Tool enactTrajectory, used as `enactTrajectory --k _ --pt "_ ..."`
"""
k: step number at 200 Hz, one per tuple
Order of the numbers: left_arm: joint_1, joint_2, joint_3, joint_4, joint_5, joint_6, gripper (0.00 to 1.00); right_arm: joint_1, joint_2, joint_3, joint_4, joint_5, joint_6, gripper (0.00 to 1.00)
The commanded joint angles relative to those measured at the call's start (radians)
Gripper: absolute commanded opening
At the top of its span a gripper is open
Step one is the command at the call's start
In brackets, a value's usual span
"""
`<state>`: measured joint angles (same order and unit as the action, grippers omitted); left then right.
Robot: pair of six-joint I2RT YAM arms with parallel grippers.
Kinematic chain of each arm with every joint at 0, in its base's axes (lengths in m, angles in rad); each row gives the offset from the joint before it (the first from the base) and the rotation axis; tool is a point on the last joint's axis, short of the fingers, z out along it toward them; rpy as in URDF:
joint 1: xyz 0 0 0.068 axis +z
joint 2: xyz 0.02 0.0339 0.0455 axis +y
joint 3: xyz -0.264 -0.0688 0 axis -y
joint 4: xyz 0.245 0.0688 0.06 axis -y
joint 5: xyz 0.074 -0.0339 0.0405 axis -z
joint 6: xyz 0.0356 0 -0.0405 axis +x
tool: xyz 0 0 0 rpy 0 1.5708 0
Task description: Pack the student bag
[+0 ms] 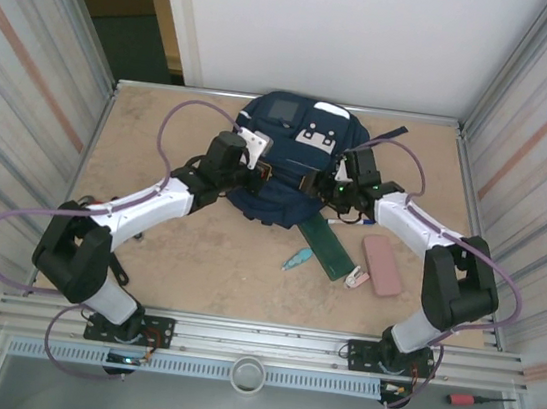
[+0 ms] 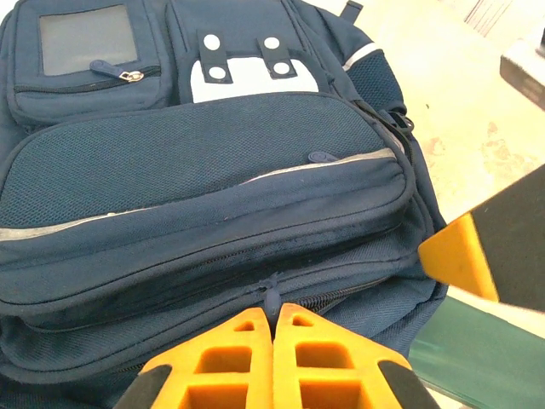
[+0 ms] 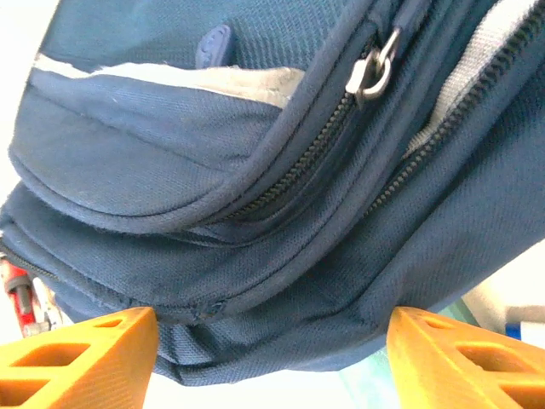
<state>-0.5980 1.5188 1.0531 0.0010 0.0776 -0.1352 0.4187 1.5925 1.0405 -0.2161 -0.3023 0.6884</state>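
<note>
The student bag (image 1: 295,152) is a navy backpack lying flat at the back middle of the table. My left gripper (image 2: 273,319) is shut on the bag's main zipper pull (image 2: 272,294), pinched between the orange fingertips; from above it (image 1: 258,172) sits at the bag's near left edge. My right gripper (image 3: 272,341) is open, its fingers (image 3: 85,358) spread to either side of the bag's (image 3: 255,256) lower edge without touching it. From above, the right gripper (image 1: 321,186) is at the bag's near right edge. One right finger (image 2: 460,256) shows in the left wrist view.
On the table in front of the bag, to its right, lie a flat dark green case (image 1: 326,247), a pink block (image 1: 383,264), a small teal item (image 1: 294,260) and a small white item (image 1: 357,276). Striped walls close in the table (image 1: 147,248). A red screwdriver (image 1: 475,400) rests on the front rail.
</note>
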Motion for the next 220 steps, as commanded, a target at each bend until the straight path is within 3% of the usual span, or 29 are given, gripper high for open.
enactTrajectory --k 1,28,39,80,106,167,220 --pt "-0.005 0.004 0.015 0.035 0.001 0.009 0.00 0.014 0.008 -0.019 0.041 0.073 0.051 0.73" --pt "-0.005 0.016 0.013 0.039 -0.004 0.011 0.00 0.031 0.051 0.008 0.060 0.096 0.060 0.73" --pt "-0.002 0.018 0.015 0.037 -0.006 0.012 0.00 0.032 0.058 0.008 0.072 0.098 0.064 0.68" --pt "0.021 0.021 -0.019 0.052 -0.017 0.014 0.00 0.015 0.050 -0.020 0.113 0.114 0.065 0.21" --pt "0.063 0.020 -0.049 0.063 -0.014 0.014 0.00 -0.013 0.023 -0.031 0.130 0.097 0.050 0.00" --pt "0.157 0.052 -0.100 0.128 -0.015 0.035 0.00 -0.064 -0.025 -0.022 0.131 0.052 -0.015 0.00" --pt "0.232 0.079 -0.096 0.133 -0.036 0.048 0.00 -0.160 -0.011 0.031 0.067 -0.102 -0.086 0.00"
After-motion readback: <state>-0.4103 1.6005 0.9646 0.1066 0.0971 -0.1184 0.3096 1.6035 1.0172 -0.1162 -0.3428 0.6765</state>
